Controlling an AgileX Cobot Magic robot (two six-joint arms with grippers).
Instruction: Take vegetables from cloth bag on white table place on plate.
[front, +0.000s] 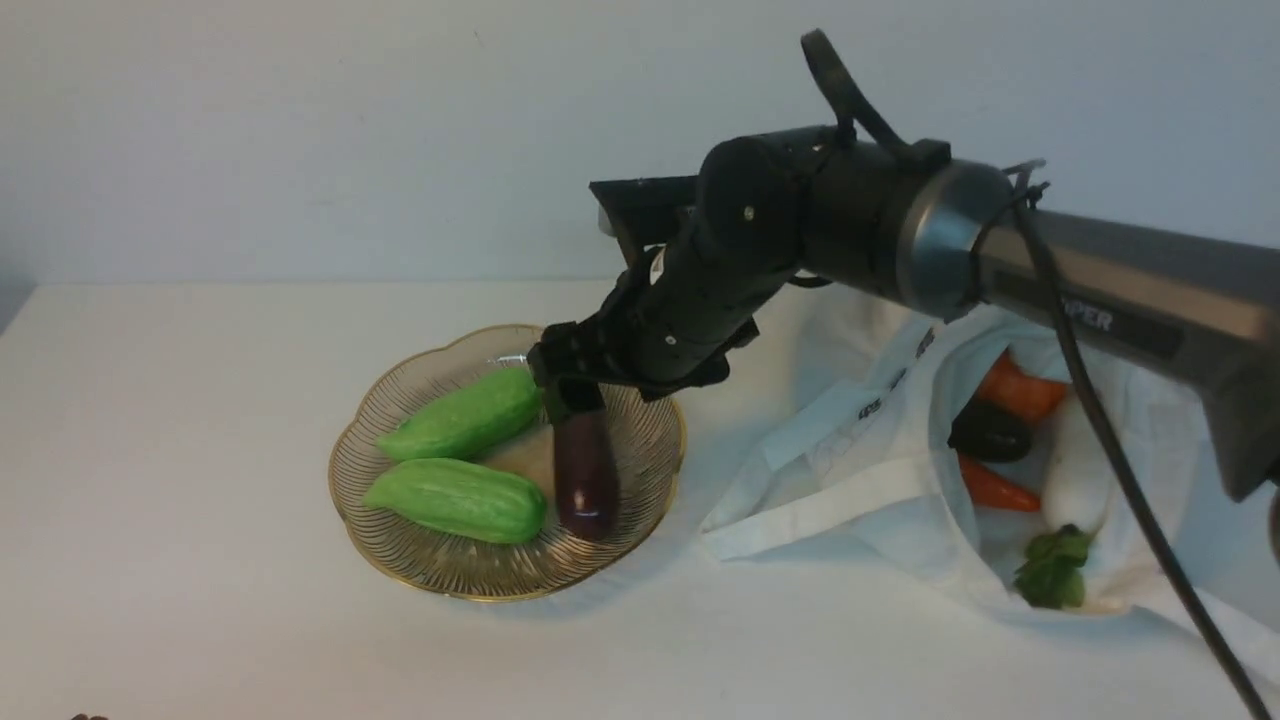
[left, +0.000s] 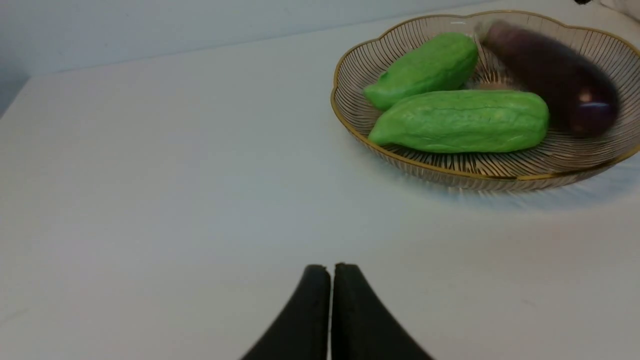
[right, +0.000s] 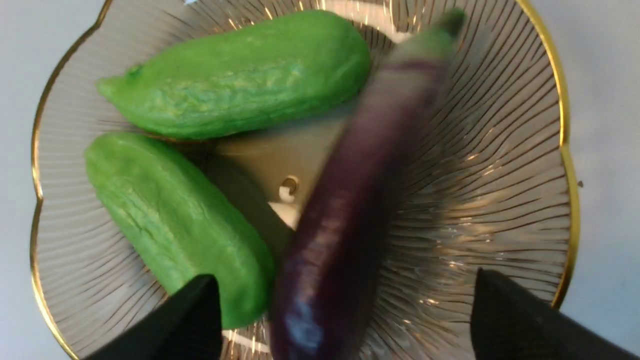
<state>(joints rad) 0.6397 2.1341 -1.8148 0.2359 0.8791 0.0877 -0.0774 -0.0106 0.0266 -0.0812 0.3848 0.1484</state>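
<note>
A plain pale wall backs the white tabletop (front: 200, 500). On it stands the gold-rimmed plate (front: 640, 440), holding a purple eggplant (front: 585, 470) beside two green gourds (front: 465, 415). The eggplant's stem end is hidden behind the right end effector (right: 344, 277) in the front view, and it is smeared with blur in both wrist views. That end effector hangs over the plate with its fingers spread wide, neither touching the eggplant.

To the right, the cloth bag (front: 850, 470) lies open, partly covered by the arm. Carrots (front: 1020, 390), a dark eggplant (front: 990, 432) and a white radish (front: 1075, 470) show inside it.

The left end effector (left: 330, 267), pressed together, sits low over broad bare tabletop left of the plate.
</note>
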